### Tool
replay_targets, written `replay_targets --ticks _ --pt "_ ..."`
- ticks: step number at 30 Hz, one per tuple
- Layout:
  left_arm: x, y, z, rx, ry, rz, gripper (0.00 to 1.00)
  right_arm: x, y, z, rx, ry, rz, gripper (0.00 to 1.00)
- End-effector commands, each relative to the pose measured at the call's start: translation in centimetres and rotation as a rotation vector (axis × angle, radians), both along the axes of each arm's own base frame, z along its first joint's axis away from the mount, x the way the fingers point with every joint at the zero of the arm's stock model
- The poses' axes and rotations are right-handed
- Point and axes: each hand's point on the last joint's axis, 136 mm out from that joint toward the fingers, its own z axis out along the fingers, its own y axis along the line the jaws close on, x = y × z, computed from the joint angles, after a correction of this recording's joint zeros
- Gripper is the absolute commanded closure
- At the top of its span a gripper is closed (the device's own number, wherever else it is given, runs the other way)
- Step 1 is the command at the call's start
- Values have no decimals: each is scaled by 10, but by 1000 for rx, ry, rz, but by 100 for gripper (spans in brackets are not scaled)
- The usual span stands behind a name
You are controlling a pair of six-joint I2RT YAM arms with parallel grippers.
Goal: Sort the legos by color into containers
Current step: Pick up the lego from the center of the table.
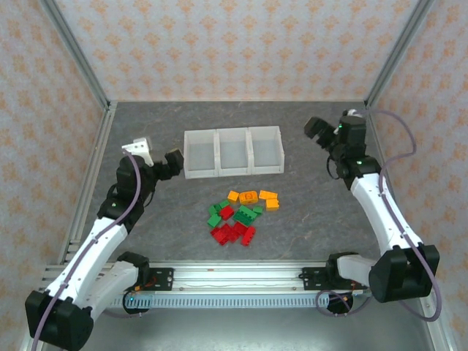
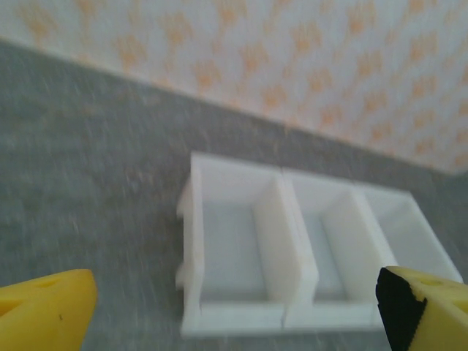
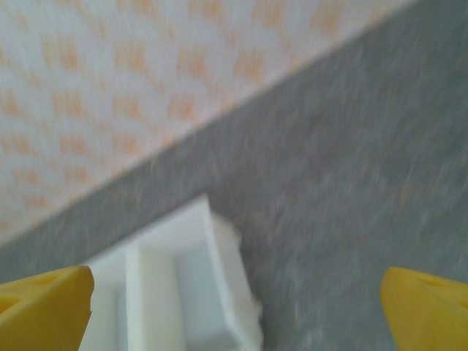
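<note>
Progress: none of the sorting is done, as far as the views show. All the legos (image 1: 239,216) lie in one loose cluster on the grey worktop (image 1: 146,219), near of the containers (image 1: 234,173) and well apart from them. The cluster is mixed but roughly banded: orange bricks on its far right side, green through the middle, red along the near left edge. Several bricks touch or overlap, so an exact count is not given.

Containers: three joined translucent white bins stand in one row across the middle of the worktop, running left to right. The overhead view and the left wrist view both show bare floors in all three compartments. No brick is in any bin, and no bin has yet been given a colour.

Left claw (image 1: 157,155): just beside the left end of the row, not touching it. Its yellow fingers (image 2: 44,311) stand at their widest, with nothing between them.

Right claw (image 1: 322,131): off the right end of the row, slightly farther back, and clear of it. Its jaws are spread fully and it holds nothing.

Outstanding, in my judgement: the whole task. Every brick is to be picked, and each colour assigned a compartment.
</note>
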Motion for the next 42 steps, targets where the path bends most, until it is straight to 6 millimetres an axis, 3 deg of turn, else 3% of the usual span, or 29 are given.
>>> replay_targets --ticks 1,11,17,28,34,42 --pt "-42 -18 -46 -66 226 -108 1 -53 36 -44 57 241 105 0" --pt "-49 -23 -34 -78 137 -147 1 -115 101 -129 -27 547 266 0" --pt "-49 -23 -33 -68 140 -150 1 -123 118 -164 -100 630 316 2" --pt "-52 -18 -22 -64 75 -134 1 -124 124 -202 -224 704 364 10" --pt "-51 -14 -24 -55 80 -109 1 -125 121 -210 -280 724 374 12" --pt "-50 -14 -29 -54 97 -105 1 -121 116 -215 -337 731 370 24"
